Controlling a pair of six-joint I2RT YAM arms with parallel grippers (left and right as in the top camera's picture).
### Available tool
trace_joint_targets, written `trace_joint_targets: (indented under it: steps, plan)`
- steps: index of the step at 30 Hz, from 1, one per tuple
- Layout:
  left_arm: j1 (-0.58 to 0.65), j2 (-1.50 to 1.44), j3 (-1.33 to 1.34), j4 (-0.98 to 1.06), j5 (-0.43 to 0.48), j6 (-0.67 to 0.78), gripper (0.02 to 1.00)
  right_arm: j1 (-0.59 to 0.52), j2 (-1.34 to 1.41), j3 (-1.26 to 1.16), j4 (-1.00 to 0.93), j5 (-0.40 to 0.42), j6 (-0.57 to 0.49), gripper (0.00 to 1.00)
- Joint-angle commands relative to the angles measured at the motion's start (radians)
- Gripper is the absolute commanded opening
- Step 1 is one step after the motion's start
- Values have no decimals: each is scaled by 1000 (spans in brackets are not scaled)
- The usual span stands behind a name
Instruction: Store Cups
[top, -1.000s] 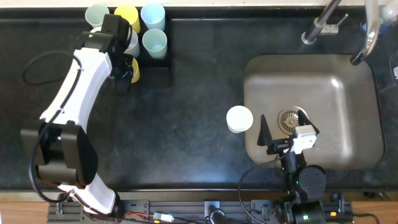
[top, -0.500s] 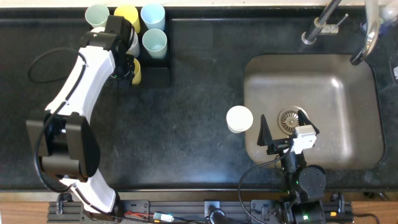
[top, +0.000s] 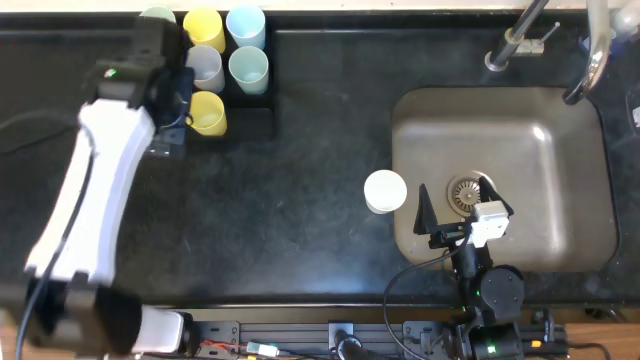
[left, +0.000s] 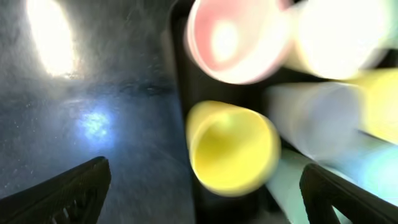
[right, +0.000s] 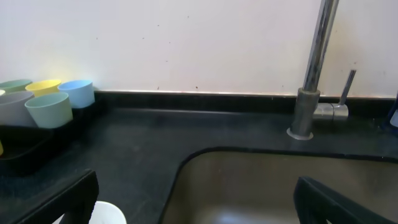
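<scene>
The left gripper (left: 205, 186) hovers, fingers (left: 68, 196) spread wide and empty, over the small yellow plastic cup (left: 231, 148) sitting in the black rack (top: 255, 122), so that cup looks stored. The round white cup (top: 385, 190) stands on the dark desk (top: 300, 220) near the right gripper (right: 199, 208), also wide open and empty; grasping it likely comes next.

Nine cups (top: 248, 68), one rack (top: 256, 122)
</scene>
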Motion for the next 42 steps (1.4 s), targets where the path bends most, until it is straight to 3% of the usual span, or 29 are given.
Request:
trace_joint_targets:
  steps: [1,3,6,7,9,13,18,27,34,42]
  plan:
    - [2,-248,-40,104,-99,297,1000,6,-8,-13,5,5,-3,998]
    - [2,-350,-89,277,-91,591,1000,6,-8,-13,5,5,-3,998]
    - [5,-524,-223,565,28,1043,1000,6,-8,-13,5,5,-3,998]
    - [13,-598,-288,652,64,1162,1000,6,-8,-13,5,5,-3,998]
    - [37,-721,-404,758,96,1258,1000,6,-8,-13,5,5,-3,998]
    - [84,-961,-658,914,179,1262,1000,6,-8,-13,5,5,-3,996]
    - [83,-1198,-987,1189,421,1471,1000,6,-8,-13,5,5,-3,998]
    - [46,-1350,-1237,1207,392,1594,1000,6,-8,-13,5,5,-3,998]
    - [14,-1506,-1419,1223,290,1593,1000,6,-8,-13,5,5,-3,998]
    - [14,-1624,-1534,1152,252,1593,998,6,-8,-13,5,5,-3,998]
